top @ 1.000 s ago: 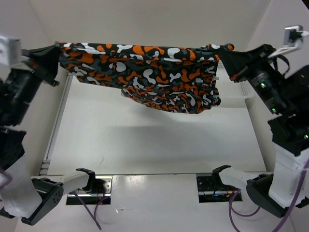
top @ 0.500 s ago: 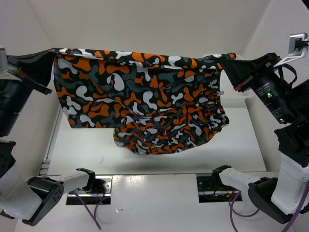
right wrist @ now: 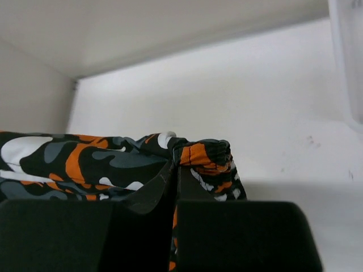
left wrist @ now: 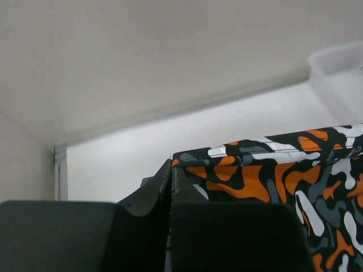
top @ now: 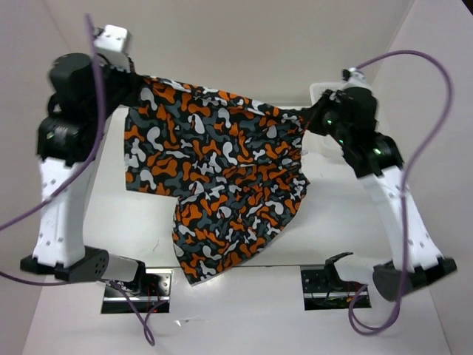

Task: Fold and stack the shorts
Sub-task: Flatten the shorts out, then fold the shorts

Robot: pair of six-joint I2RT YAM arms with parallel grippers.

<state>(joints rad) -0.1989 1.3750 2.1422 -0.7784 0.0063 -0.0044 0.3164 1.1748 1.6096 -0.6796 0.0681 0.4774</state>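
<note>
The camouflage shorts [top: 222, 177] hang spread in the air between my two grippers, the lower edge drooping toward the near table edge. My left gripper [top: 131, 83] is shut on the shorts' left top corner; in the left wrist view the jaws [left wrist: 171, 170] are closed on the printed fabric [left wrist: 272, 175]. My right gripper [top: 314, 120] is shut on the right top corner; in the right wrist view [right wrist: 174, 161] a bunched orange and black edge [right wrist: 207, 153] sits between the closed jaws.
A white mesh basket [top: 322, 92] stands at the far right behind the right gripper; it also shows in the left wrist view [left wrist: 340, 71] and the right wrist view [right wrist: 349, 56]. White walls close in the table [top: 355, 222] on three sides.
Both arms have swung inward and away from the side walls, bringing the held corners closer together. The shorts now hang lower and longer, sagging toward the near edge.
</note>
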